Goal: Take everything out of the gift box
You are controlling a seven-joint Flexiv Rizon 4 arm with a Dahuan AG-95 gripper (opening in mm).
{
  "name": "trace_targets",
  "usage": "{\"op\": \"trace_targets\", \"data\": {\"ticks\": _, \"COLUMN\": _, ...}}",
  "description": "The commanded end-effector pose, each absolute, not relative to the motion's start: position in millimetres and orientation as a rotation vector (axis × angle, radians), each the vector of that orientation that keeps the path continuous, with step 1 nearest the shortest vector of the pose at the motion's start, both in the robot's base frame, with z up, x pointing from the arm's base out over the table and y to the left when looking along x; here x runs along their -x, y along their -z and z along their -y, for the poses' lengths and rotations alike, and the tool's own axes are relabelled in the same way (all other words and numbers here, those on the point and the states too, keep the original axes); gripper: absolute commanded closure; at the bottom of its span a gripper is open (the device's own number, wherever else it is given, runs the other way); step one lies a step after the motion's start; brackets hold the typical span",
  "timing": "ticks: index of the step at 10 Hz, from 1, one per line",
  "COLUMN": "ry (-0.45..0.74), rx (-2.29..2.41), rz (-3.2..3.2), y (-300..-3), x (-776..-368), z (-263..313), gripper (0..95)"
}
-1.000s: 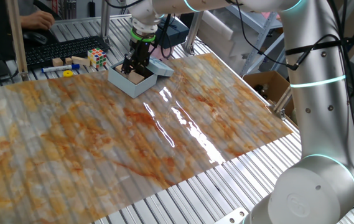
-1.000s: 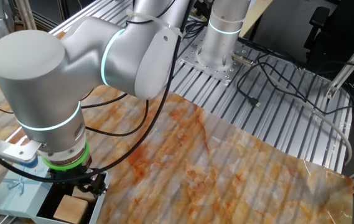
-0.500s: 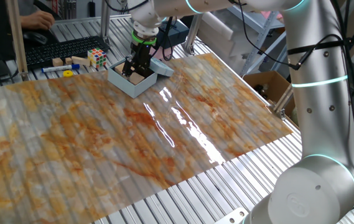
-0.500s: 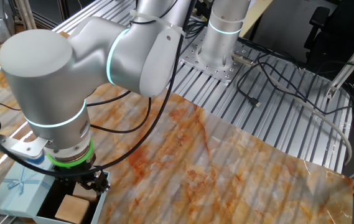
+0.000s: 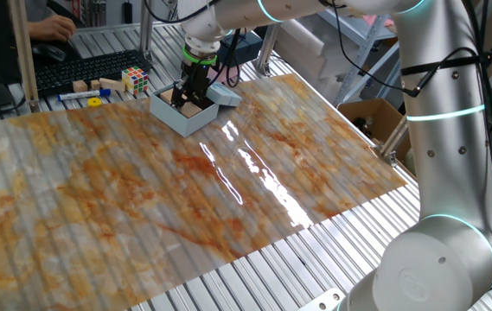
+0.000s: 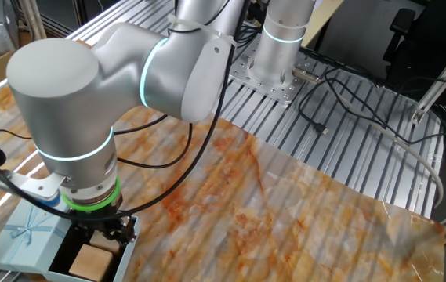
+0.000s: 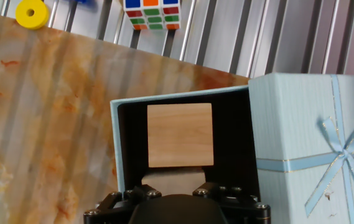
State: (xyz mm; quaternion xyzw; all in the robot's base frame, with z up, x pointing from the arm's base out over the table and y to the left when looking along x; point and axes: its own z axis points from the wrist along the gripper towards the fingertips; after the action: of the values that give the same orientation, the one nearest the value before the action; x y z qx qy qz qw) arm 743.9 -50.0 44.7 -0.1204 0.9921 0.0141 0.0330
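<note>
- Here, in one fixed view, the gift box (image 5: 184, 110) sat open near the far edge of the worktop, its lid (image 5: 223, 93) folded out to one side; the gripper (image 5: 187, 92) hung directly over it, its fingers reaching down into the box beside a tan wooden block (image 5: 194, 109).
- In the other fixed view, the gripper (image 6: 106, 232) stood just above the box's dark inside, with a block (image 6: 91, 259) just below it.
- In the hand view, one block (image 7: 180, 134) lay square in the box (image 7: 117, 143), ahead of the fingers; a second block (image 7: 167, 177) was partly hidden under the gripper body. I cannot tell whether the fingers were spread or gripping.
</note>
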Motion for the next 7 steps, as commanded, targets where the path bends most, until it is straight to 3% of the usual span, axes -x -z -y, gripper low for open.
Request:
{"op": "trace_targets", "data": {"ticks": 1, "ry": -0.042, "rx": 0.370, "rz": -3.050, "y": -44.3, "x": -745.2, "z": 50.2, "gripper": 38.0}}
{"op": "trace_targets", "data": {"ticks": 2, "ry": -0.043, "rx": 0.370, "rz": -3.051, "y": -44.3, "x": -745.2, "z": 50.2, "gripper": 76.0}}
{"op": "trace_targets", "data": {"ticks": 3, "ry": -0.039, "rx": 0.370, "rz": -3.053, "y": -44.4, "x": -745.2, "z": 50.2, "gripper": 95.0}}
{"op": "trace_targets", "data": {"ticks": 7, "ry": -0.019, "rx": 0.366, "rz": -3.066, "y": -51.7, "x": -745.1, "z": 50.6, "gripper": 95.0}}
